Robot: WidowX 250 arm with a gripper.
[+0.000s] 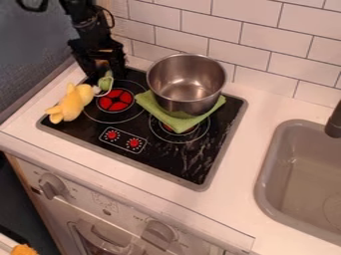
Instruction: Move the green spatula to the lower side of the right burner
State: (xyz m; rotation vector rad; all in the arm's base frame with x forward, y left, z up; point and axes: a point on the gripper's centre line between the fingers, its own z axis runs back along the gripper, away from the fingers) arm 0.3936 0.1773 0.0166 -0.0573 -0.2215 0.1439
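Note:
At the upper left, my gripper (105, 73) hangs over the stove's back left corner, its fingers standing apart. Just below it, close to the fingertips, is a small green piece that looks like the spatula (106, 83), at the back edge of the left burner (115, 100); most of its shape is hard to make out, and I cannot tell if the fingers touch it. The right burner (178, 130) is partly covered by a green cloth (174, 121) with a steel pot on it.
The steel pot (186, 83) stands tall to the right of my gripper. A yellow plush toy (71, 103) lies at the stove's left edge. Red knobs (123, 139) are at the stove's front, a tiled wall (213, 27) behind, and a grey sink (267, 172) at the right.

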